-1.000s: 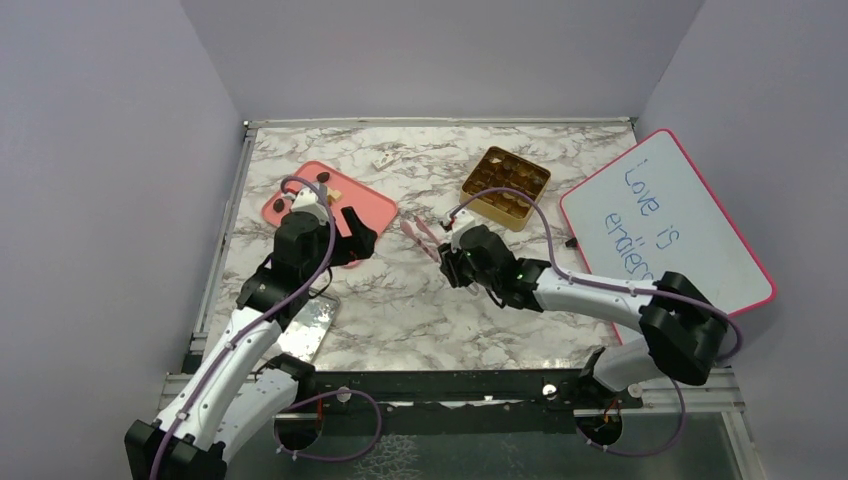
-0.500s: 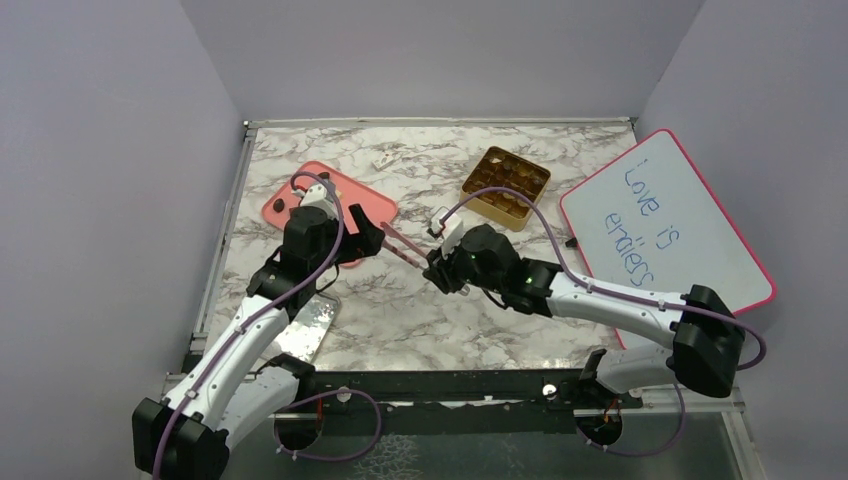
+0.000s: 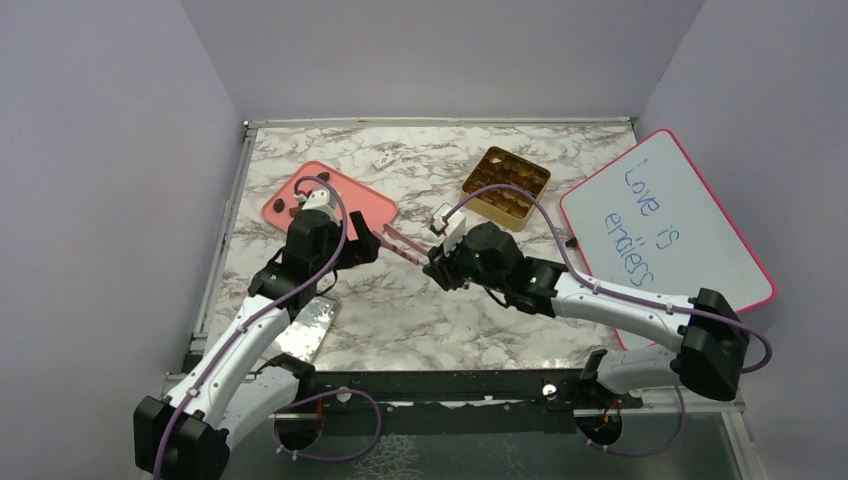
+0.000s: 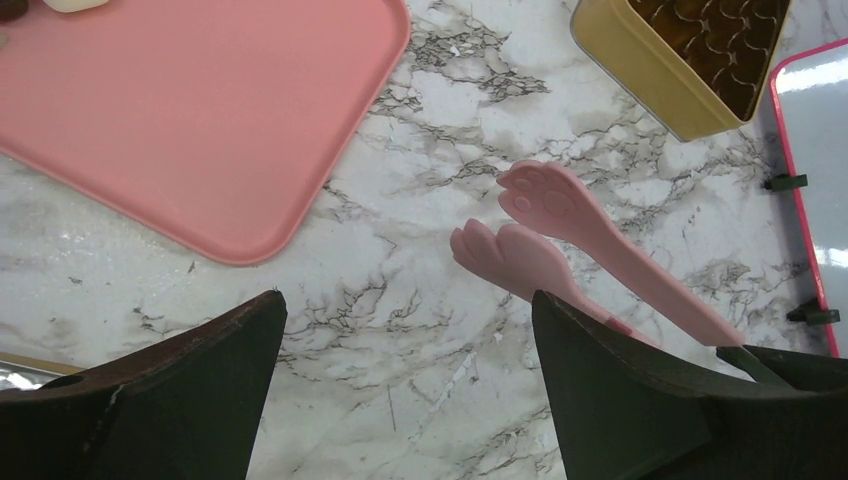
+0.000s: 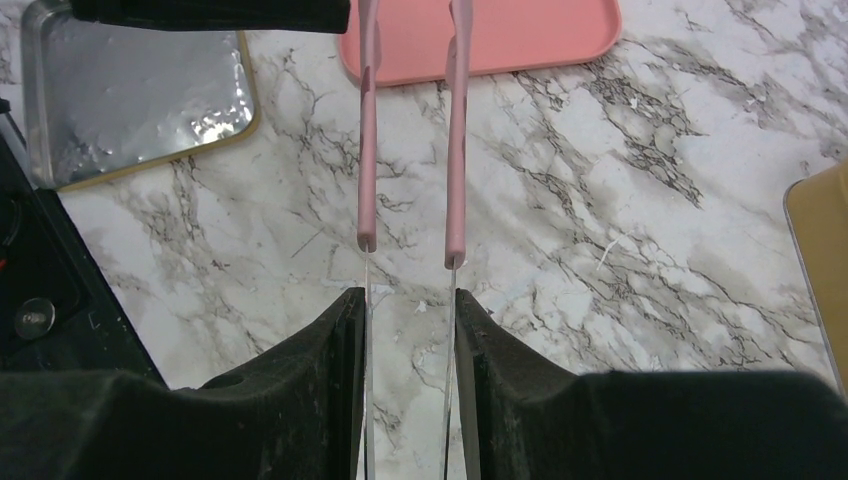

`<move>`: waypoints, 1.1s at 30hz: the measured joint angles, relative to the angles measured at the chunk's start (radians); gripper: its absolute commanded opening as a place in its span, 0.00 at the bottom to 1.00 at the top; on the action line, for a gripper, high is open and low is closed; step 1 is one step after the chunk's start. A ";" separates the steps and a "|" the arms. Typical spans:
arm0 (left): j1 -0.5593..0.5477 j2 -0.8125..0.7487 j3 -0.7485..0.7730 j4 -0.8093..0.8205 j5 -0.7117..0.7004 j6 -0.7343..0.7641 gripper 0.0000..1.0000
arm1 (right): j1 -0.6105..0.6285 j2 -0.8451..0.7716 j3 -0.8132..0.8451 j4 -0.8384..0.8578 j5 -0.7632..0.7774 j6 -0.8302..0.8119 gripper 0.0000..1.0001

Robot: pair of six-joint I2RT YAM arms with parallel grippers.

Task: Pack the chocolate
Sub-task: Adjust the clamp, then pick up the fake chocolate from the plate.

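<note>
Walls: plain lilac on three sides of a marble bench [image 3: 400, 300].
Top view, tray [image 3: 368, 205]: pink, far left on bench, partly hidden by left arm.
Top view, chocolate [image 3: 279, 204]: a few dark pieces on tray's far-left corner, well apart from box.
Top view, box [image 3: 505, 185]: gold, gridded, far centre-right; brown inside, pieces or bare cups cannot be told.
Top view, whiteboard [image 3: 665, 225]: pink-rimmed, blue handwriting, right of box.
Top view, lid [image 3: 312, 325]: silvery, near left edge, partly under left arm.
Top view, tweezers [image 3: 400, 243]: pink, reaching from right gripper [image 3: 437, 265] toward left gripper [image 3: 366, 237], tips just beside the latter.
Left wrist, left gripper [image 4: 405, 390]: spread wide, nothing between its fingers, over bare marble beside tray's corner.
Left wrist, tweezers: paw-shaped tips slightly apart, pointing toward tray without touching it, outside left fingers.
Left wrist, chocolate: one cream piece and one dark piece on tray, cut off by top-left frame edge.
Right wrist, right gripper [image 5: 408, 330]: clenched on tweezers' rear end, both pink arms running straight ahead toward tray.
Right wrist, surroundings: lid at left, box corner at right edge, dark left finger across top-left.
</note>
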 measured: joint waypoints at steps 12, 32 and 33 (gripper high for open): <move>0.000 -0.299 0.061 -0.034 -0.031 0.035 0.99 | 0.000 0.219 0.161 -0.012 0.053 0.005 0.39; 0.000 -0.669 -0.035 -0.024 -0.356 0.127 0.99 | 0.000 0.800 0.703 -0.040 0.088 -0.038 0.39; 0.000 -0.669 -0.035 -0.024 -0.358 0.128 0.99 | 0.000 0.813 0.717 -0.043 0.087 -0.045 0.40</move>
